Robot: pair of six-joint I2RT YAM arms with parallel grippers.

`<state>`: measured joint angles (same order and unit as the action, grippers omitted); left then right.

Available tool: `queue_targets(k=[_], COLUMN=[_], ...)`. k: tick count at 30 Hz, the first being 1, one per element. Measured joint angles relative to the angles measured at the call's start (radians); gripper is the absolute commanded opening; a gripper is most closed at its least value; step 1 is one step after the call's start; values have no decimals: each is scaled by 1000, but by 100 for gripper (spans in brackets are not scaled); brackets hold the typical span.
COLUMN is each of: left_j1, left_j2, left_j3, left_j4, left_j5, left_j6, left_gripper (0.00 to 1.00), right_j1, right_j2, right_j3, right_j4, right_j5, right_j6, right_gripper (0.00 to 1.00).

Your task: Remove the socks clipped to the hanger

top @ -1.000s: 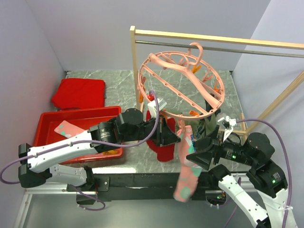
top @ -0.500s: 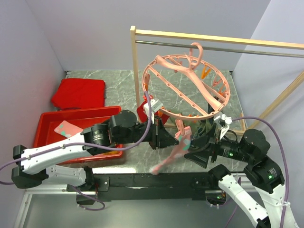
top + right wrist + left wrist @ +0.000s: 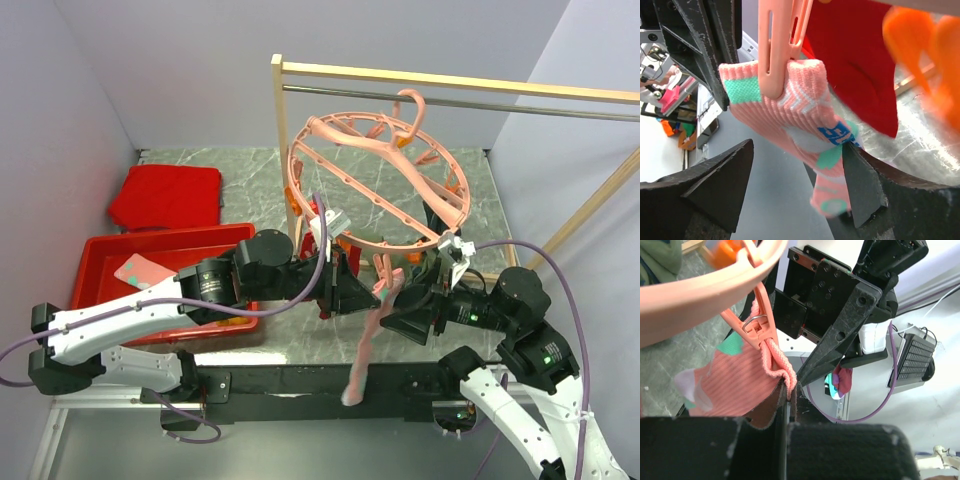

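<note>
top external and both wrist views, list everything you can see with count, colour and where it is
hanger: one, salmon pink, hooked on the rack's metal rail
clips: several, orange or pink, around the hanger
clipped pink sock: one, pink with teal marks, hanging from a clip at the hanger's near edge
second pink sock: one, pink with teal marks, in the bin
red fabric: one piece, behind the clipped pink sock
bin: one, red, near left of the table
flat slab: one, red, behind the bin
rack: one, wood
table: one, grey marble
left gripper: black, shut on the clipped pink sock's cuff
right gripper: black, open, one finger either side of that sock
</note>
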<state>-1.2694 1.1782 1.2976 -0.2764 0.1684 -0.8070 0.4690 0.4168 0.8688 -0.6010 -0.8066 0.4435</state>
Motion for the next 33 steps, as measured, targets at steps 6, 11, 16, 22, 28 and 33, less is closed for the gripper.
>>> queue_targets(k=[6,11,16,22,28,33], left_j1=[0,0,1,1,7,7], left_j2=[0,-1,-1,-1,-1,-6], left_j3=[5,5,6,16,16,17], left_j4=[-7,-14,-23,-29,-45,-52], left_j5=[4,3,4,7,7,-21], left_j6=[10,20,29,35,31,29], left_gripper=[1,1,1,1,55,91], right_j1=[0,0,0,0,0,0], right_j2=[2,23,32,33,18,14], right_j3=[0,0,0,-45,-75,-77], right_j4=[-2,-28,-19,95,142,142], right_j5=[17,60,70,15,-1,2], right_j6=[-20,-54,-63,-1,50,58], right_gripper=[90,93,76,11,0,0])
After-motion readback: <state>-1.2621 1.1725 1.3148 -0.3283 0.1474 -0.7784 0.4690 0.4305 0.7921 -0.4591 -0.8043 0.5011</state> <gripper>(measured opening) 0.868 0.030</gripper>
